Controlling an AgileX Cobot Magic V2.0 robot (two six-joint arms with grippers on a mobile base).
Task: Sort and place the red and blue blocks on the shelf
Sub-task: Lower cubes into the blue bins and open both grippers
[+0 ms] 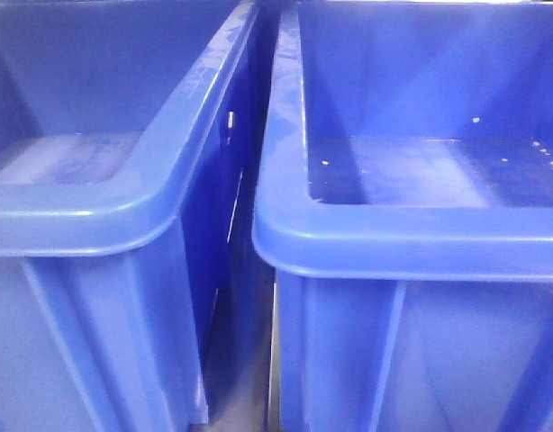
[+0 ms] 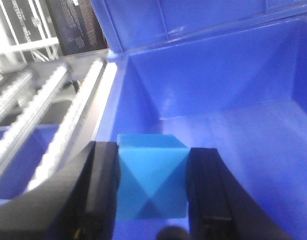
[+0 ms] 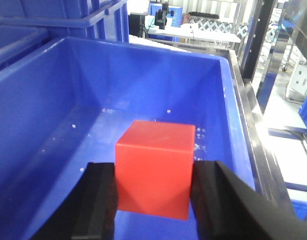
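Now, my left gripper (image 2: 152, 192) has its jaws narrowed onto the blue block (image 2: 152, 175), gripping both sides, inside one blue bin (image 2: 233, 85). My right gripper (image 3: 153, 205) clamps the red block (image 3: 156, 165) the same way inside a second bin (image 3: 53, 100), its floor flecked white. Beyond that rim stands a dark metal frame (image 3: 258, 45), brightly lit behind.

Front view: the left bin (image 1: 123, 207) and the right bin (image 1: 403, 238) both run off the frame, and only their near corners show. Left wrist: the left gripper (image 2: 153, 150) is cut by the bottom edge, its fingers (image 2: 101, 190) covering the blue block (image 2: 152, 185) on both flanks. Whether the block rests on anything, can't tell. The rollers (image 2: 68, 115) alongside are a blur. Right wrist: the right gripper (image 3: 154, 165) hides the lower sides of the red block (image 3: 154, 150), and its underside is out of sight.
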